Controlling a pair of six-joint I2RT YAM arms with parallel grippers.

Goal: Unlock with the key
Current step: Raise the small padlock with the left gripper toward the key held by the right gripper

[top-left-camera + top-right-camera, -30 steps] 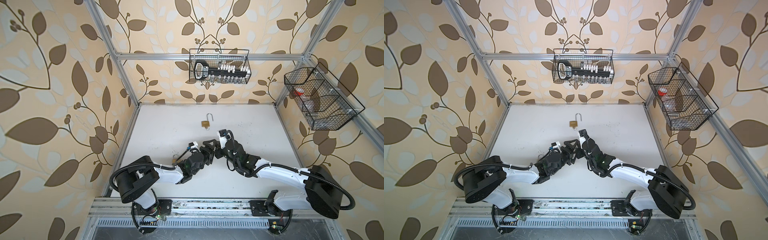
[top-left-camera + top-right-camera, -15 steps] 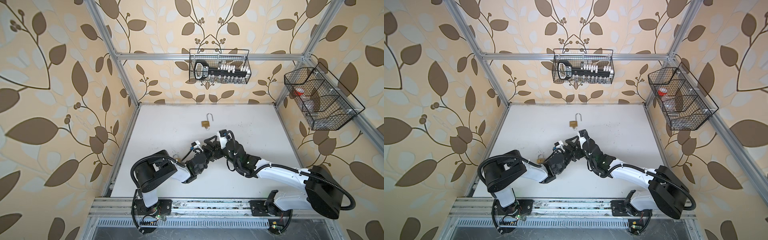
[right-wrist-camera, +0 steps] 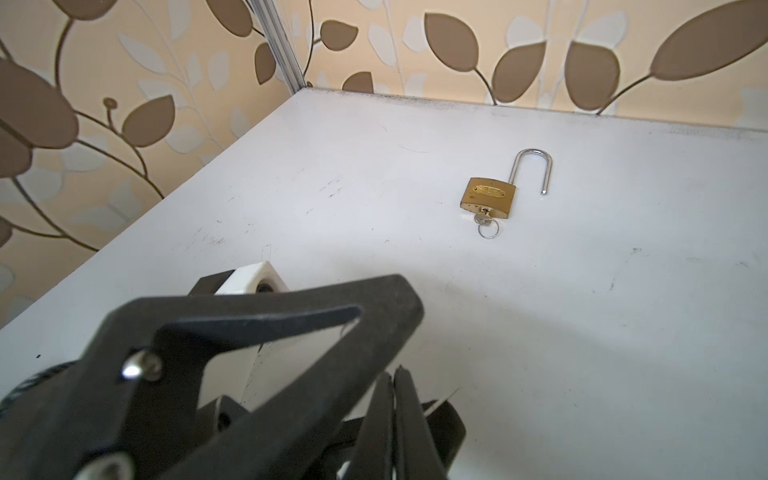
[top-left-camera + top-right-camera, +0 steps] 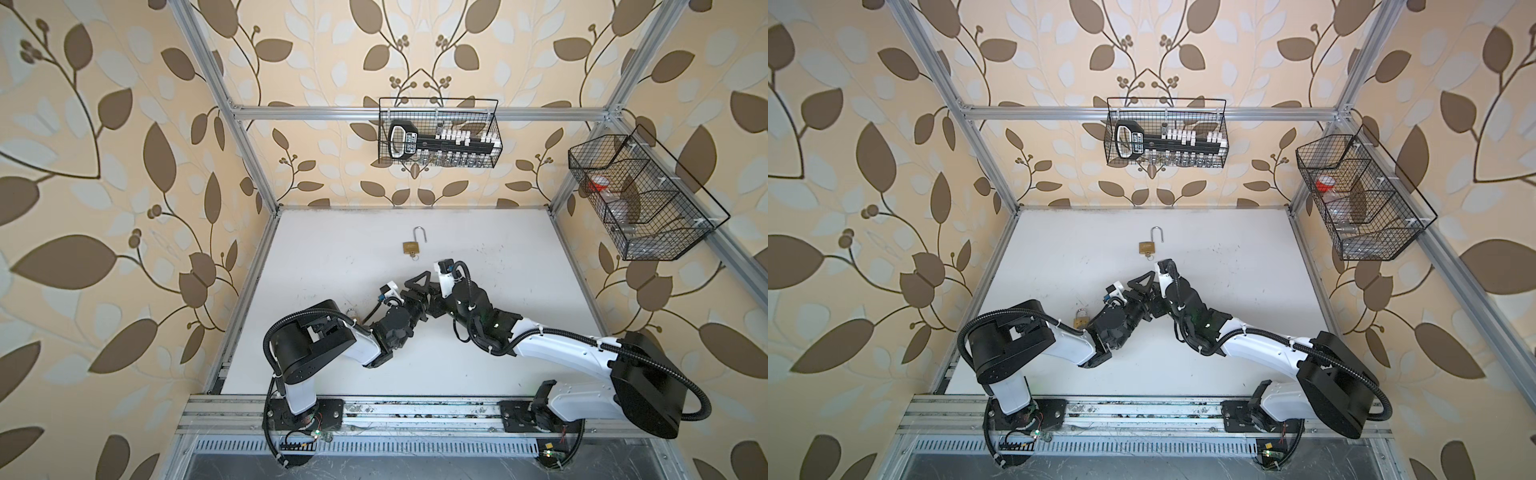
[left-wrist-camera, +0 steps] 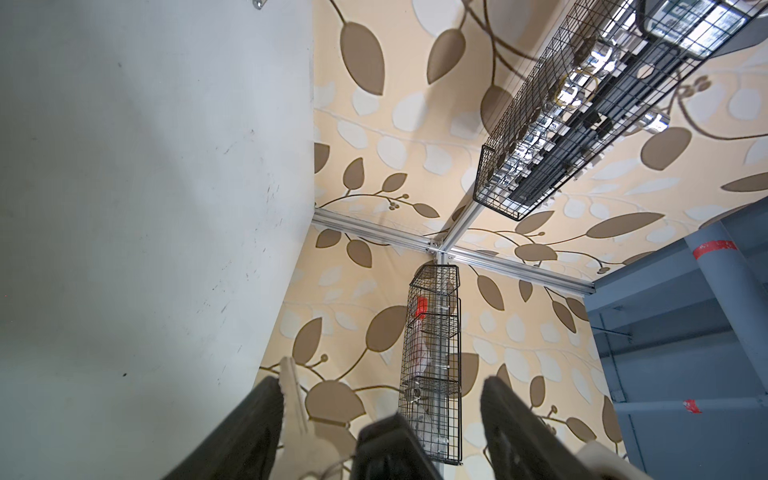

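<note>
Saw padlock [image 3: 488, 196] on table [image 3: 582, 332], shackle swung free, key [image 3: 482, 217] inserted. Found left gripper [image 5: 382, 382] jaws apart, right gripper [image 3: 395, 374] jaws pressed together, both close beside each other.

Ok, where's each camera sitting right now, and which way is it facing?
Top views: overhead, looking down on the table; left arm and right arm show whole.
Left wrist: faces the far right corner and its wire basket; left gripper open.
Right wrist: faces the open padlock; right gripper shut.
Shared: the padlock shows in both top views and the right wrist.
</note>
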